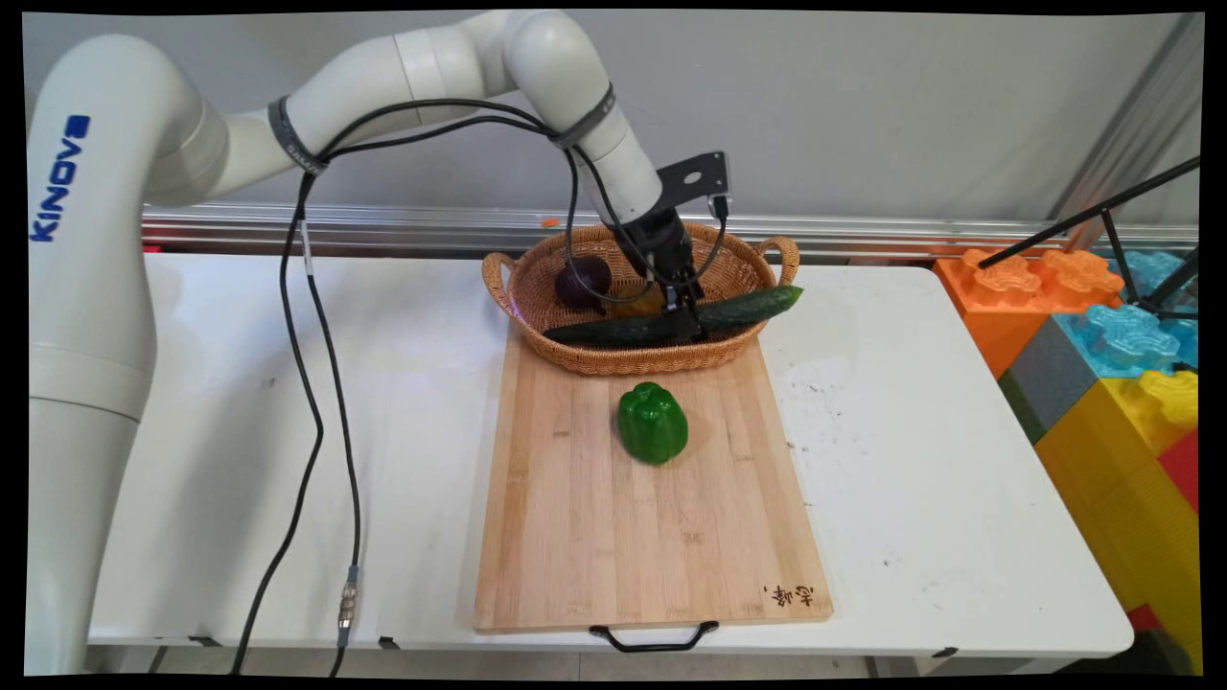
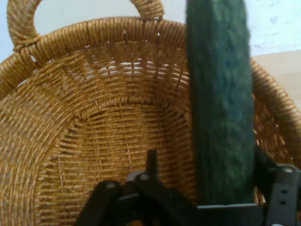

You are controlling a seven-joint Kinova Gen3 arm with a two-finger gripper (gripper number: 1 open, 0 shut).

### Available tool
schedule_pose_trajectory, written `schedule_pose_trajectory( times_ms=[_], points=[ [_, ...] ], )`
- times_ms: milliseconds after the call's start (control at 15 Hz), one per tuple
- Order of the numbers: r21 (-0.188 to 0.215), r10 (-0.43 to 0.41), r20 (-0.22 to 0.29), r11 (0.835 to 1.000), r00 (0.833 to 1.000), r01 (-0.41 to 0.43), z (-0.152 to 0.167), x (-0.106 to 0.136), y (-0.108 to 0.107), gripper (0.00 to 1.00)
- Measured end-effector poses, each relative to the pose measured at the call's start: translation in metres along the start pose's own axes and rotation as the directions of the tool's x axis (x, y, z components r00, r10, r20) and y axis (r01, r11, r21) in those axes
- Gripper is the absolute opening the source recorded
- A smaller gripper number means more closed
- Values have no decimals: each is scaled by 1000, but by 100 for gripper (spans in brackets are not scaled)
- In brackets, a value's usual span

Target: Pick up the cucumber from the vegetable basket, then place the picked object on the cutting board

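My gripper (image 1: 684,321) reaches down into a wicker basket (image 1: 613,362) and is shut on a long dark green cucumber (image 1: 748,309). The cucumber stretches across the basket's front, and its right end pokes out over the rim. In the hand view the cucumber (image 2: 221,103) runs upright between the fingers of the gripper (image 2: 221,190), with the woven basket wall (image 2: 94,117) behind it. A dark purple round vegetable (image 1: 583,283) and a small orange-yellow item (image 1: 640,302) lie inside the basket, just left of the gripper.
The basket stands on the far end of a wooden cutting board (image 1: 652,556). A green bell pepper (image 1: 652,422) lies on the board just in front of the basket. Big coloured toy blocks (image 1: 1112,355) are stacked off the table's right end. Black cables (image 1: 316,402) hang at the left.
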Motion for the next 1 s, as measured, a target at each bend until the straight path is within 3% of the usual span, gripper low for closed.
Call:
schedule_pose_trajectory(
  times_ms=[533, 1000],
  points=[
    [7, -33, -39, 999, 999, 34, 0, 7, 0, 0],
    [72, -119, -141, 989, 983, 130, -64, 20, 18, 0]
  ],
)
